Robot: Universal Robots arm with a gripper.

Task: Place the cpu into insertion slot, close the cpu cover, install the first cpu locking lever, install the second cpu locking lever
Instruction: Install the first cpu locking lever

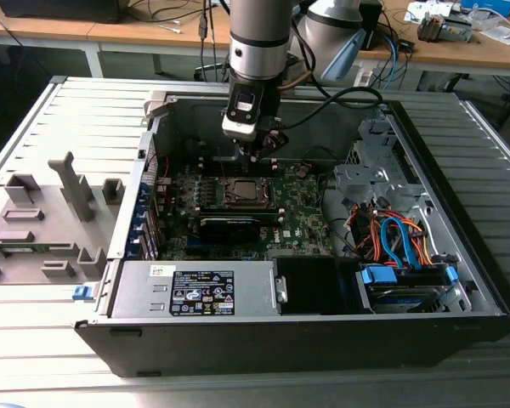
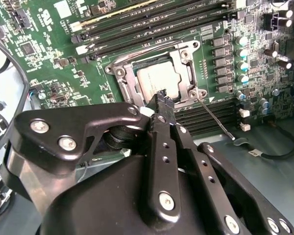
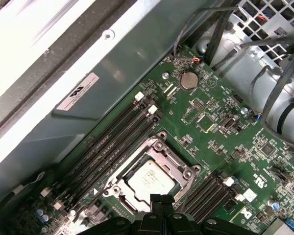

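Assembly at mid-stage inside an open computer case on the slatted worktop: the cpu lies seated in the insertion slot at the centre of the exterior view. The cpu cover is folded flat around it, apparently to pin the chip down. One thin locking lever juts free beside the socket and looks not yet latched. The gripper hovers just over the socket's edge, its fingers drawn together with nothing between them. That closed tip seems better suited to pushing than to grasping.
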